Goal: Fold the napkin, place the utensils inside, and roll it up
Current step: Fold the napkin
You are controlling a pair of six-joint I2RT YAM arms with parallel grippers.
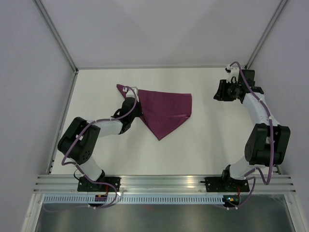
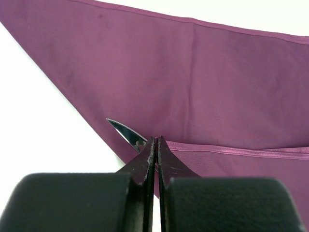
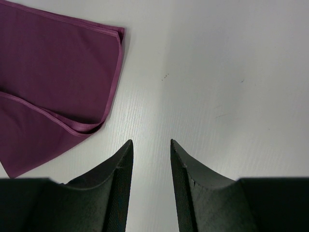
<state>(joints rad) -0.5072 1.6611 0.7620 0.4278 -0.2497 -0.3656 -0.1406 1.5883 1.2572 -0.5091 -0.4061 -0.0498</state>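
Observation:
The plum napkin (image 1: 166, 108) lies folded into an uneven four-sided shape on the white table (image 1: 217, 140), one point toward the arms. My left gripper (image 1: 140, 112) sits low at its left edge. In the left wrist view the jaws (image 2: 155, 138) are pressed together with a sliver of the napkin's (image 2: 193, 82) hemmed fold between the tips. A silvery serrated utensil tip (image 2: 126, 133) pokes out from under that fold just left of the fingers; the remainder of the utensils is hidden. My right gripper (image 1: 219, 91) hovers open over bare table, right of the napkin's corner (image 3: 53, 72), nothing between its fingers (image 3: 151, 141).
White walls and a metal frame (image 1: 63, 43) enclose the table on three sides. The aluminium rail (image 1: 159, 181) with both arm bases runs along the near edge. A loose napkin corner (image 1: 120, 88) sticks out up and left behind the left wrist.

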